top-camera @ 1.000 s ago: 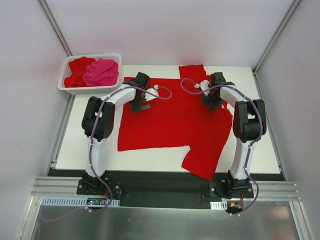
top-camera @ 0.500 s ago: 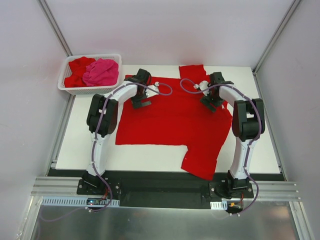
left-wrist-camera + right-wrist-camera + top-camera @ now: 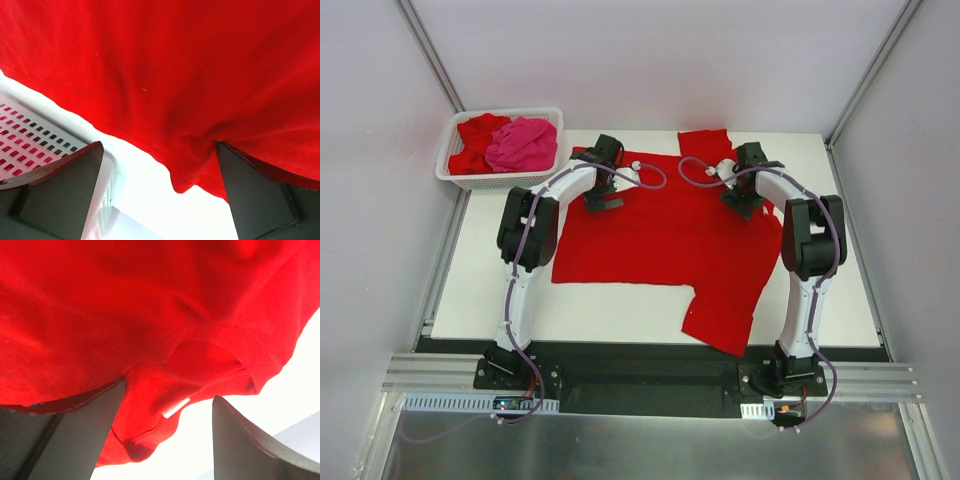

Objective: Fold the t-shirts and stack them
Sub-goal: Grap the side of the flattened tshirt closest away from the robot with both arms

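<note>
Top view: One red t-shirt (image 3: 660,240) is spread flat on the bench (image 3: 480,290), with one part reaching toward the near edge on the right. The left gripper (image 3: 603,190) and right gripper (image 3: 742,198) are both lowered over the far side of it, well apart, probably so that the cloth can be taken at two points and lifted evenly. A white basket (image 3: 455,176) at the far left corner holds a pink t-shirt (image 3: 523,145) and more red cloth (image 3: 475,135), judged to be awaiting their turn.

Left wrist view: The left gripper (image 3: 159,147) is held wide open and nothing is pinched. An edge of the red t-shirt (image 3: 175,65) bulges into the gap between the fingers, bare bench (image 3: 150,200) showing beneath. The basket (image 3: 30,145) lattice is seen just beside the left finger.

Right wrist view: The right gripper (image 3: 169,392) is also parted, its fingers straddling the ribbed collar (image 3: 220,335) and a white label (image 3: 175,407). The cloth is not yet clamped. The neck seam is judged a firm, thick place to grasp.
</note>
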